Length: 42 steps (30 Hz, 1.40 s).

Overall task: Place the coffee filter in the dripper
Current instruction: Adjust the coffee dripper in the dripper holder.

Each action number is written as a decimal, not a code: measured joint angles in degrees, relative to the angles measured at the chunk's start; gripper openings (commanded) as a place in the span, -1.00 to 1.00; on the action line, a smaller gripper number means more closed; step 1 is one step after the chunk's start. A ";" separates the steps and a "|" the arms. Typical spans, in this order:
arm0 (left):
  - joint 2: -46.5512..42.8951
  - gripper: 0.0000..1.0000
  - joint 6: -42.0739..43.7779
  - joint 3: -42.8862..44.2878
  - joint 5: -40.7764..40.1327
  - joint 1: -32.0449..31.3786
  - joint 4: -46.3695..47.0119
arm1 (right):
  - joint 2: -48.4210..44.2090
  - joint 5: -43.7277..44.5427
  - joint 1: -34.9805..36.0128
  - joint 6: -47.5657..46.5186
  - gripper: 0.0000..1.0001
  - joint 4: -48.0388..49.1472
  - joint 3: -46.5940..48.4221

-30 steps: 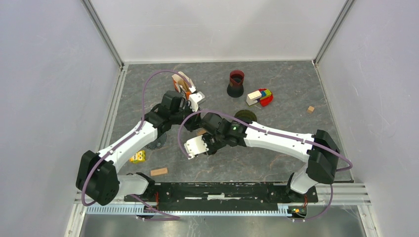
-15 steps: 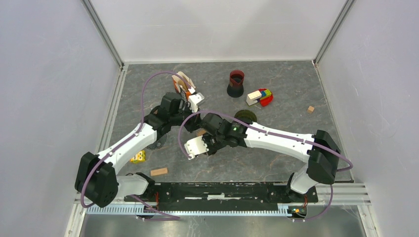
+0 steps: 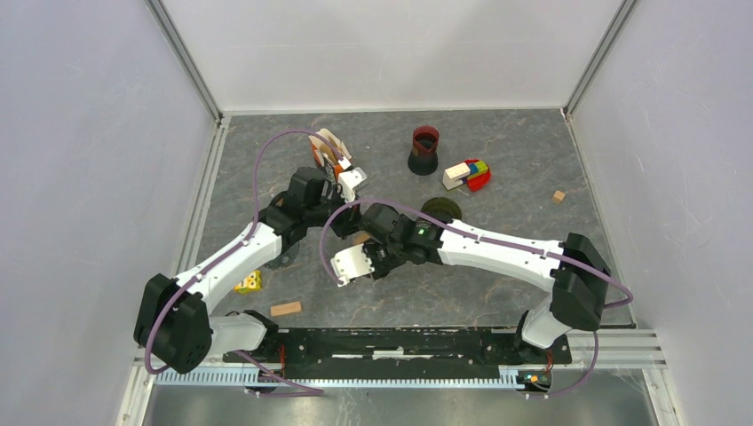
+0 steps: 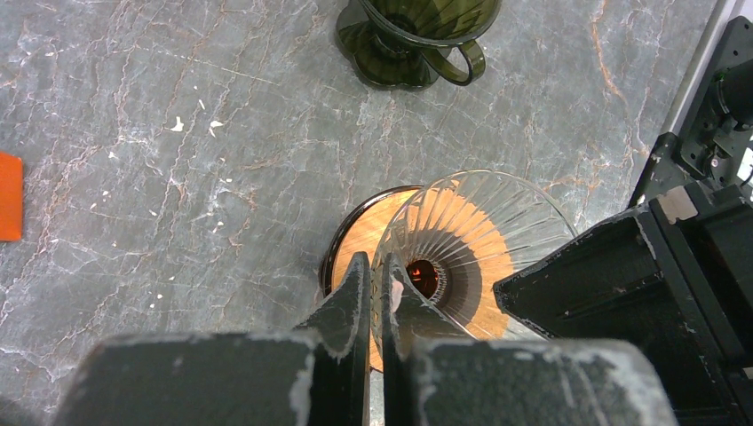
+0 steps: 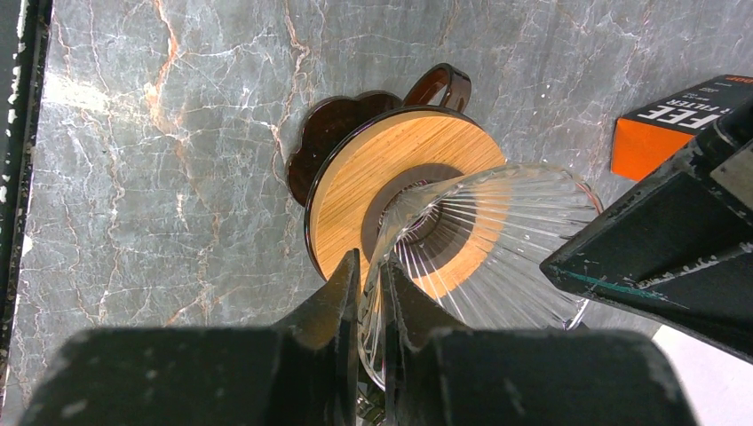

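Found the left arm and right arm reaching together left of centre on the grey marbled table. Saw only a brown sliver of the wood-collared dripper between their wrists. Noted a tan coffee filter pack just beyond the left wrist, a dark red cup farther back, and a dark green dripper beside the right forearm.

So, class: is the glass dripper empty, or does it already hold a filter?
Empty: both wrist views look straight through the glass dripper to its wooden collar and centre hole; no paper lies inside.
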 measured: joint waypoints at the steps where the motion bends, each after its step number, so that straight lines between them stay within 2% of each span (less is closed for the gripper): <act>1: 0.00 -0.95 0.00 0.00 0.00 0.00 0.00 | 0.07 -0.02 0.00 0.07 -1.00 -0.02 0.04; 22: 1.09 -0.95 0.09 -0.13 -1.09 -0.52 0.26 | 2.56 0.31 -0.11 1.25 -0.99 -1.79 2.19; 29: 1.81 -0.96 0.09 1.07 -1.16 -0.57 -0.94 | 2.21 0.44 -0.17 1.68 -0.55 -2.23 2.64; 42: 2.16 -0.96 0.00 2.10 -1.51 -1.64 -2.38 | 3.78 -0.24 -2.25 3.85 0.10 -4.44 5.03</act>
